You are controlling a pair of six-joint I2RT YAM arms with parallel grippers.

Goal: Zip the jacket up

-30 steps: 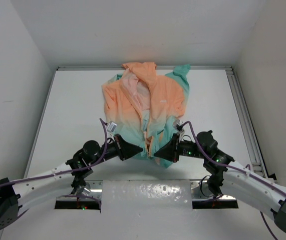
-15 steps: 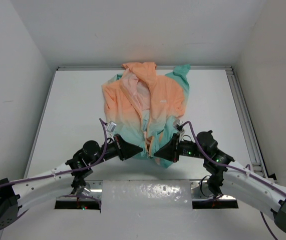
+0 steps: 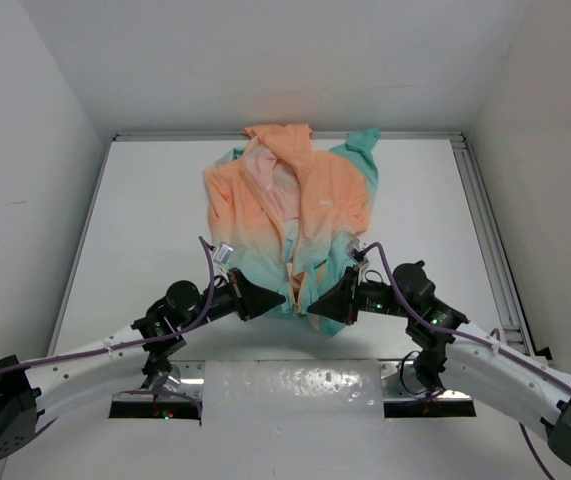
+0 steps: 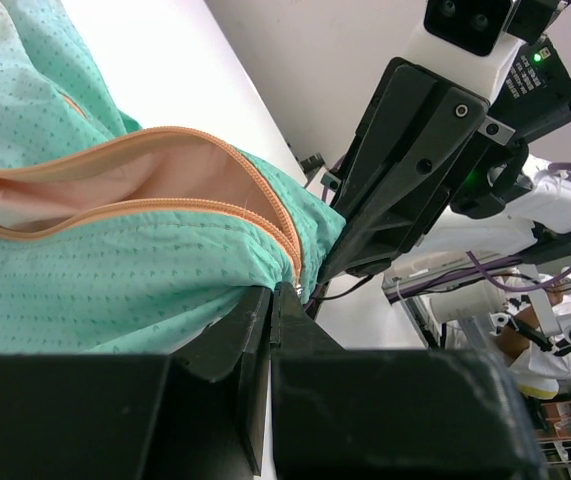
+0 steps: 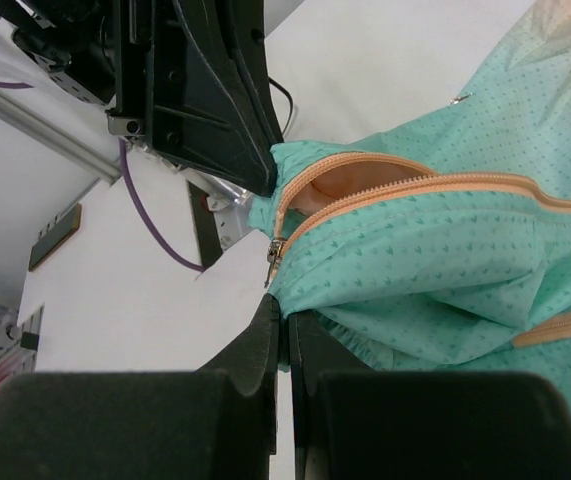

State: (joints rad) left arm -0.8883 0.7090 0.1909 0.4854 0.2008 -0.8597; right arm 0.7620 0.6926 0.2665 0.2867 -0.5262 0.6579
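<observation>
The jacket (image 3: 295, 210) lies spread on the white table, peach-orange at the far end and mint-teal towards me, its front open. The orange zipper (image 4: 255, 190) gapes over pale pink lining. Its slider (image 5: 275, 250) hangs at the bottom of one teal hem corner. My left gripper (image 3: 280, 298) is shut, its tips (image 4: 273, 290) pinching the teal hem on one side of the opening. Facing it tip to tip, my right gripper (image 3: 312, 303) is also shut, and in its wrist view it (image 5: 285, 305) nips the hem just below the slider.
A metal rail (image 3: 485, 230) runs along the table's right edge, and white walls close in on the left, right and back. A crinkled white cover (image 3: 295, 395) sits between the arm bases. Purple cables (image 3: 205, 275) loop above both wrists.
</observation>
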